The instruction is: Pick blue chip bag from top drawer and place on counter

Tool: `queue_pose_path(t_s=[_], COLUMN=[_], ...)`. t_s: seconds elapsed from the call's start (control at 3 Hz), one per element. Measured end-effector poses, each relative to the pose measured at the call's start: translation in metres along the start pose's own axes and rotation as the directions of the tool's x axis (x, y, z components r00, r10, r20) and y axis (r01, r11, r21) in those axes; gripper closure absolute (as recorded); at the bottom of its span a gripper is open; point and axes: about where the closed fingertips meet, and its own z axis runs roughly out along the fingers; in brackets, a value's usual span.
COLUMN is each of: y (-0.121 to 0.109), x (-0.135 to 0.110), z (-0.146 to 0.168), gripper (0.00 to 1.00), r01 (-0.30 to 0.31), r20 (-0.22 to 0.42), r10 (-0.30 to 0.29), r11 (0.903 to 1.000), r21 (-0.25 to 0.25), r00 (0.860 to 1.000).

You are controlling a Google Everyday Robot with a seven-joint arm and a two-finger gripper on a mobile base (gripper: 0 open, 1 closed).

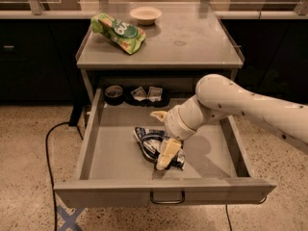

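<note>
Blue chip bag (146, 139), just one, lies in the top drawer (113, 150) beneath the spread-fingered hand (162, 134).

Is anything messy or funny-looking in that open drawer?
Only the blue chip bag: it lies crumpled and crooked in the middle of the drawer, not flat. The gripper is right over it. Nothing looks spilled or broken.
</note>
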Motion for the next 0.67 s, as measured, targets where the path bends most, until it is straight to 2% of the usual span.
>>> queue_pose_path(t_s=[0.33,0.67], y=[-0.004,-0.02], x=[0.005,0.013], z=[0.008,0.027], gripper=[0.0,0.0], r01=[-0.006,-0.006], r20=[-0.015,-0.003], r10=[0.006,0.006], r11=[0.9999,0.9999], r21=[0.012,0.015], r00=[1.0,1.0])
